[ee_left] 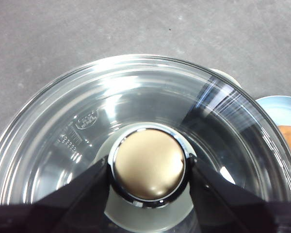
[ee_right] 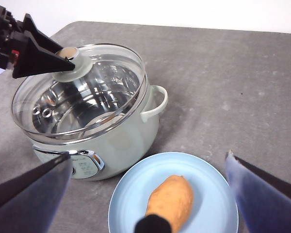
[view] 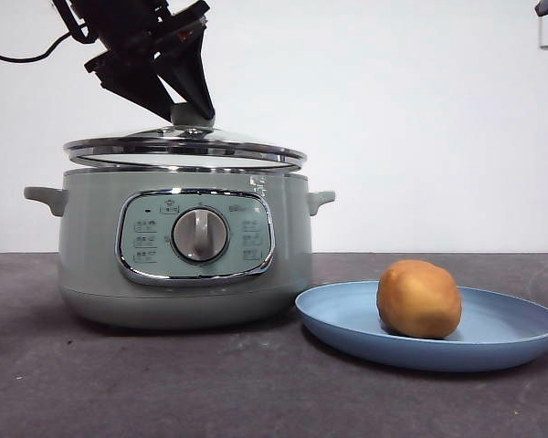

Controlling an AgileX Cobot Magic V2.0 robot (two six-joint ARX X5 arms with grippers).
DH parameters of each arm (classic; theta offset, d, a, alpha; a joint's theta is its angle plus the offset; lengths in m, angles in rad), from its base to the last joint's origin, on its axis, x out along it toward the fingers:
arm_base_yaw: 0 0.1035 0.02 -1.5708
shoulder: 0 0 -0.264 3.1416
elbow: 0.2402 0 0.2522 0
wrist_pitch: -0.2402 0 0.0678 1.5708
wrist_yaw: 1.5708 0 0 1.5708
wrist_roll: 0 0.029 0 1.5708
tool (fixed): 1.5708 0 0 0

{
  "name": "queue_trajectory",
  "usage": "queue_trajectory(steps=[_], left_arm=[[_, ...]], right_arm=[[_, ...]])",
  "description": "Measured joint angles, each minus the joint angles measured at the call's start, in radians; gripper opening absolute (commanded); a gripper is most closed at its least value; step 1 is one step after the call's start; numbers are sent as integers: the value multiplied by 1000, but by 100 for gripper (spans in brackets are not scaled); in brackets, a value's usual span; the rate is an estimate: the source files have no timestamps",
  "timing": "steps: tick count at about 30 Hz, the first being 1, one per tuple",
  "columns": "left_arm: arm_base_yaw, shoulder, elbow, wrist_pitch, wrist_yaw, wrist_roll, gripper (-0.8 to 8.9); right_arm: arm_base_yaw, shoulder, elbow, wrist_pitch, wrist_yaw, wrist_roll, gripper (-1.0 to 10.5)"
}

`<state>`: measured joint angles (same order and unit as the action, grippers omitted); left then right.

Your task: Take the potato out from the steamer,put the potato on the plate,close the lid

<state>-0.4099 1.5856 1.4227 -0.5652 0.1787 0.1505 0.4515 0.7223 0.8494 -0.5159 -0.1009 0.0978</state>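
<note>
Your left end effector (ee_left: pixel 148 171) is clamped on the pale green knob (ee_left: pixel 149 163) of the round clear glass lid with chrome rim (view: pixel 184 148), one black jaw on each side of the knob. In the front view the lid sits just above the rim of the large round sage-green electric steamer (view: pixel 184 251), w/ a thin gap visible btwn the two. Lid is roughly level, slight tilt; knob points up. In the right wrist view the lid looks shifted a little off the pot's centre, and you can see the shiny inner pot through the glass.

The smooth golden-brown potato (ee_right: pixel 170 201) lies on the wide shallow light-blue plate (view: pixel 493 351), which rests on the dark grey table (view: pixel 164 383) just beside the steamer, on the side away from your left arm. Potato lies flat; in the right wrist view its long axis runs approx. from lower left to upper right.

Your right end effector (ee_right: pixel 150 194) hovers above the plate w/ jaws spread wide, holding nothing.
</note>
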Motion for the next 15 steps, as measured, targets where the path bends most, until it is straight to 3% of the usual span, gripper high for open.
queue_trajectory(steps=[13,15], left_arm=[[0,34,1,-15,3,1,-7],[0,34,1,-17,3,1,29]], right_arm=[[0,0,1,0,0,0,631],[0,0,1,0,0,0,631]])
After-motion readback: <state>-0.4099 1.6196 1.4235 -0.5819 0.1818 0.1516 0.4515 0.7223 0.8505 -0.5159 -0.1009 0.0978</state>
